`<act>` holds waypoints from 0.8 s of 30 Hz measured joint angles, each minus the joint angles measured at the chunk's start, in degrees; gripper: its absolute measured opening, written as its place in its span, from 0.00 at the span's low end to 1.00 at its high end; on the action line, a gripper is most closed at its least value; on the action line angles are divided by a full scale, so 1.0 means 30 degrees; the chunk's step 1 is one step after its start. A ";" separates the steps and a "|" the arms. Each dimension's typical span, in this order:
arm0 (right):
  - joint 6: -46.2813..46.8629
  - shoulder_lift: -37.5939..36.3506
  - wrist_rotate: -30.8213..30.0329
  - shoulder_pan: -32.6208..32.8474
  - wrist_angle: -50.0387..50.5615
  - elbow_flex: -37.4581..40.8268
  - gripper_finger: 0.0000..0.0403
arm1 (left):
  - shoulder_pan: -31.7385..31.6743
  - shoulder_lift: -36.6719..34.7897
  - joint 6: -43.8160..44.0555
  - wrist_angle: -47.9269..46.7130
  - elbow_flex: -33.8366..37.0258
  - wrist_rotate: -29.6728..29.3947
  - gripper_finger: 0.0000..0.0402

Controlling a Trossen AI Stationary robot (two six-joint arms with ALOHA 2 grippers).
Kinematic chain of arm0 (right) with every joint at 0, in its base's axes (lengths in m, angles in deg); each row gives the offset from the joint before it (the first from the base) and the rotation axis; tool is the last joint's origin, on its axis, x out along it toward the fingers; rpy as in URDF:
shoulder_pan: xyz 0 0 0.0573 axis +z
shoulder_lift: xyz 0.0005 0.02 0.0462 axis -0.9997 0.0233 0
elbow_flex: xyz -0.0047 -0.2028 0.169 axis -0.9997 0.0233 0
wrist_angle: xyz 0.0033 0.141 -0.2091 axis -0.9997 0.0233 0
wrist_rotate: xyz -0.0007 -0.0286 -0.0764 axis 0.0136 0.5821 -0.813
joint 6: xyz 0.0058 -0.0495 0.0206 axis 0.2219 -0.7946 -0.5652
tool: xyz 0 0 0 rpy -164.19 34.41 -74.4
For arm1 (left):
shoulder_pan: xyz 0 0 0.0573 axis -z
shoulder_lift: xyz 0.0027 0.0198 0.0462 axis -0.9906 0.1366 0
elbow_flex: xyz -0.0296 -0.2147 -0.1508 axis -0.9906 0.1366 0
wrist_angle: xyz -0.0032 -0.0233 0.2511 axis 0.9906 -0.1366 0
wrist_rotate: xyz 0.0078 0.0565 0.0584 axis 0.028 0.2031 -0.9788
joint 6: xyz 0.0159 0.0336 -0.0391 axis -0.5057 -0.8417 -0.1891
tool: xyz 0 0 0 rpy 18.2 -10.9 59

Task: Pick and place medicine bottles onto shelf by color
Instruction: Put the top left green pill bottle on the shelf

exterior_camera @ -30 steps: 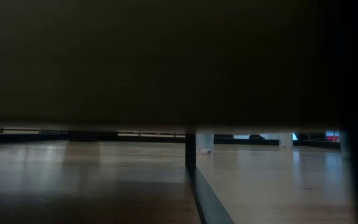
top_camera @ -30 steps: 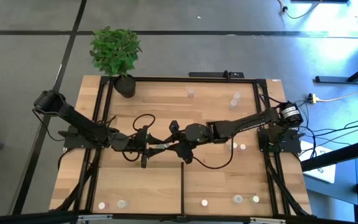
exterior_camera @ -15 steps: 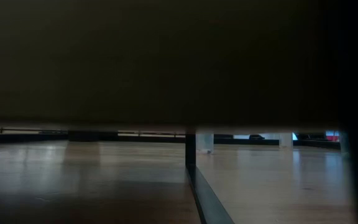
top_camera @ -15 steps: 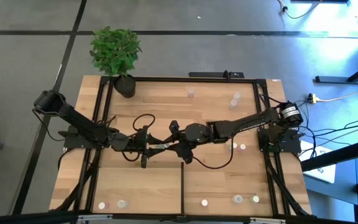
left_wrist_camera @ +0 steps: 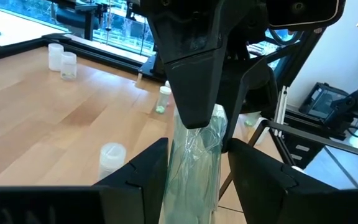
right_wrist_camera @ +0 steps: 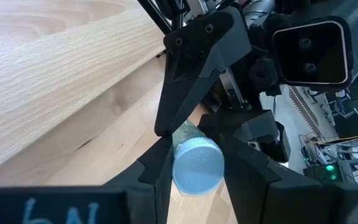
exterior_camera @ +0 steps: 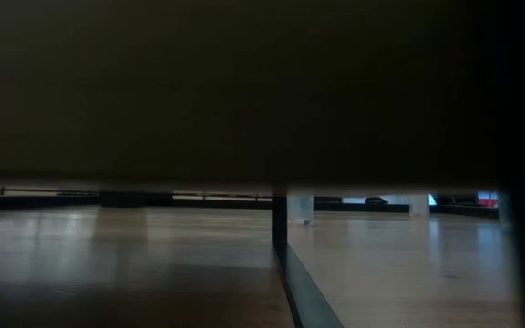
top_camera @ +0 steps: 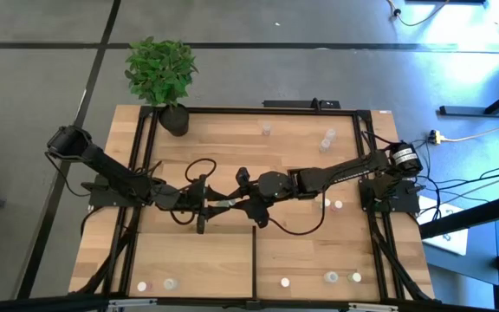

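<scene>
High view, bottle (top_camera: pixel 223 204) clamped between left gripper (top_camera: pixel 213 205), right gripper (top_camera: pixel 236 204)

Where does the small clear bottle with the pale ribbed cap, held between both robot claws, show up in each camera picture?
High view: the small clear bottle lies mid-table between the left gripper and right gripper.
Low view: not in it.
Left wrist view: bottom centre, between that arm's dark fingers, its body toward the camera.
Right wrist view: bottom centre, its pale ribbed cap toward the camera.
Shared landmark: the light-wood shelf.
</scene>
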 joint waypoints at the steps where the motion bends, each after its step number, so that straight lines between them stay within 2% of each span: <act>1: -0.0017 0.0000 0.0000 0.0000 -0.0002 0.0000 0.30 | 0.0000 0.0000 -0.0156 0.0000 0.0000 -0.0007 0.40; 9: 0.0027 0.0000 0.0032 0.0007 -0.0007 0.0007 0.30 | 0.0000 0.0000 -0.0244 0.0000 0.0000 0.0386 0.35; 24: 0.0056 0.0022 -0.0023 0.0007 -0.0146 0.0000 0.30 | -0.0036 0.0029 -0.0127 -0.1168 -0.0015 0.0433 0.40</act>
